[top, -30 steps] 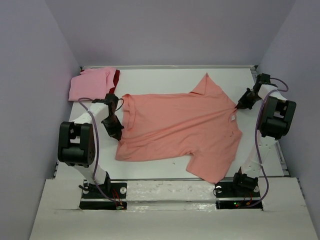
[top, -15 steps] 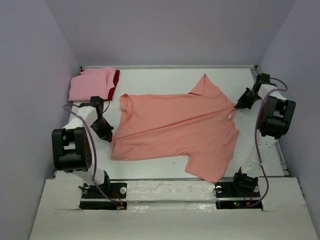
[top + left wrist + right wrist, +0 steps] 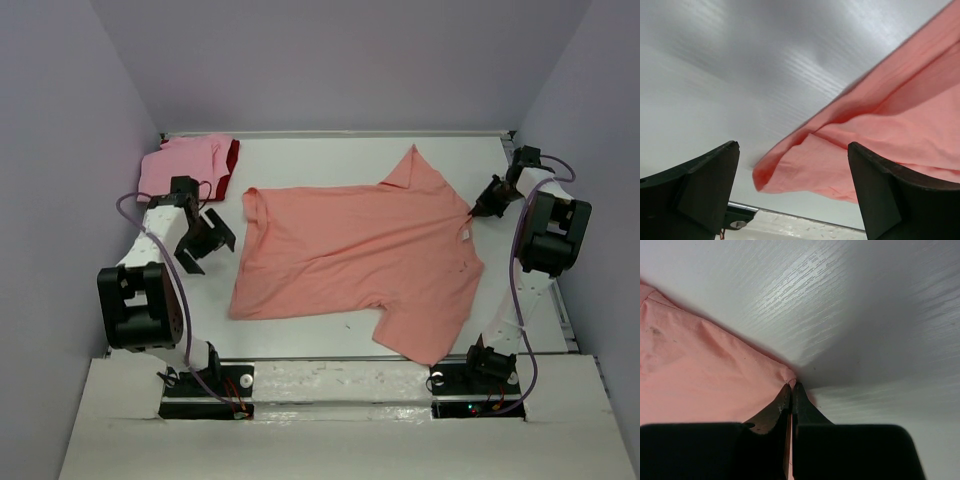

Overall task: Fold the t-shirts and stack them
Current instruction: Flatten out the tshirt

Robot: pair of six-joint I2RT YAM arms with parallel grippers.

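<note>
Top view only: the orange shirt [image 3: 355, 260] lies spread flat on the table [image 3: 330, 150]. A folded pink shirt [image 3: 180, 168] sits far left, with a dark red shirt [image 3: 233, 155] peeking out beside it.
Left gripper [image 3: 208, 250]: wide open, empty, just beside the orange shirt's left edge.
Right gripper [image 3: 791, 389]: pinched tight on that shirt's right edge, seen best in its wrist view.
Hidden: most of the dark red shirt.

**Colour key.** Large t-shirt [image 3: 350, 260]: plain salmon-orange, with a small white label [image 3: 466, 232] and a few dark specks towards the right edge of the table [image 3: 330, 150]. Table: white, with a faint ribbed grain. Far left corner: a lighter pink t-shirt [image 3: 180, 168] and a dark red t-shirt [image 3: 233, 155]. Left gripper [image 3: 208, 250] and right gripper [image 3: 478, 212]: black. Arms [image 3: 150, 235]: white and black. Cables [image 3: 514, 280]: purple. Walls [image 3: 330, 60]: pale lilac-grey.
</note>
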